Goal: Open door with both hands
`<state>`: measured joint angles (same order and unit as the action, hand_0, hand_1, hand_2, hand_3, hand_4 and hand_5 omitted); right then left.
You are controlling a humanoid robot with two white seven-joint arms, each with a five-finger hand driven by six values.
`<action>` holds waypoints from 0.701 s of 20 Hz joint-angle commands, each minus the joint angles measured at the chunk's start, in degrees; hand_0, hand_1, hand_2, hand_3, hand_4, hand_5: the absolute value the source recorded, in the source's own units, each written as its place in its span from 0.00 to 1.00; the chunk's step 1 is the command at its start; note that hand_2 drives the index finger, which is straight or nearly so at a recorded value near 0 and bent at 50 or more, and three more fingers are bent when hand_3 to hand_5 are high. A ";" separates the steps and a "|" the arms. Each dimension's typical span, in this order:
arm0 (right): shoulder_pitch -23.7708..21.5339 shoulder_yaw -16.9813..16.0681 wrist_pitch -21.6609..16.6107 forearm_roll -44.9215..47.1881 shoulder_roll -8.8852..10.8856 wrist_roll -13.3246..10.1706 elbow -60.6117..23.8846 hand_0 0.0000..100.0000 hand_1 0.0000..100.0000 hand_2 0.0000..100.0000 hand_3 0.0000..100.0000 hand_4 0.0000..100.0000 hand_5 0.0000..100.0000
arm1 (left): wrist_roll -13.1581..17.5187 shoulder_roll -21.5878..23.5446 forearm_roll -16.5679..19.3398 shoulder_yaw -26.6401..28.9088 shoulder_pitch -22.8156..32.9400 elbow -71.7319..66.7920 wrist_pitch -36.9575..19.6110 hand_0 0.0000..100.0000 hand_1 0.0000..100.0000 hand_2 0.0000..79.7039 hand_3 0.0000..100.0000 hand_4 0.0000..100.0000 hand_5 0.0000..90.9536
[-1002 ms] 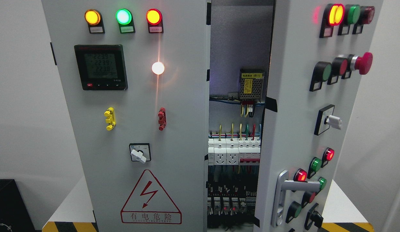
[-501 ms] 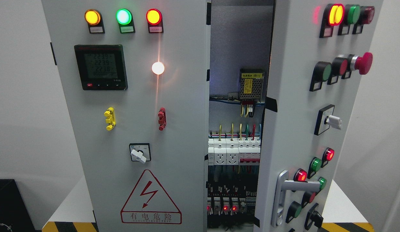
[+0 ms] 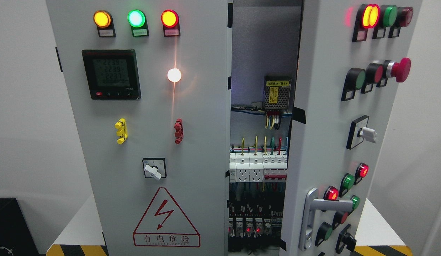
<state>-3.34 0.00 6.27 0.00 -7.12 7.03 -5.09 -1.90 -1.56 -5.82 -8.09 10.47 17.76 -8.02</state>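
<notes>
We see the right door (image 3: pixel 330 117) of the grey cabinet swung partly open at centre-right of the frame, its silver handle (image 3: pixel 314 213) at lower right, exposing breakers (image 3: pixel 258 167) and wiring in the gap at centre. The left door (image 3: pixel 145 124) fills the left half, closed, with three lit lamps (image 3: pixel 135 18) at top. Neither hand shows, so we cannot tell how the fingers stand.

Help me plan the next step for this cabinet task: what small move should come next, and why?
Probably bring a hand up to the silver handle on the right door and grasp it to swing the door wider. That door stands only partly open, showing the breakers through a narrow gap, the left door looks closed, and neither hand is in view yet.
</notes>
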 commanded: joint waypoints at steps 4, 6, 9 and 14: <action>0.00 1.76 -0.03 1.67 0.00 0.00 0.00 0.00 0.00 0.00 0.00 0.00 0.00 | 0.31 16.14 -0.16 -17.92 4.74 34.24 -4.28 0.00 0.00 0.00 0.00 0.00 0.00; 0.00 1.76 -0.03 1.67 0.00 0.00 0.00 0.00 0.00 0.00 0.00 0.00 0.00 | 0.31 19.12 -0.33 -18.89 4.82 39.96 -4.28 0.00 0.00 0.00 0.00 0.00 0.00; 0.00 1.76 -0.03 1.67 0.00 0.00 0.00 0.00 0.00 0.00 0.00 0.00 0.00 | 0.31 24.57 -0.33 -21.87 7.45 50.93 -4.28 0.00 0.00 0.00 0.00 0.00 0.00; 0.00 1.76 -0.03 1.67 0.00 0.00 0.00 0.00 0.00 0.00 0.00 0.00 0.00 | 0.31 34.85 -0.42 -22.14 12.46 72.21 -4.28 0.00 0.00 0.00 0.00 0.00 0.00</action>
<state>-3.34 0.00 6.27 0.00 -7.12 7.03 -5.10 -1.49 15.91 -6.12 -22.69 18.65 54.13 -12.27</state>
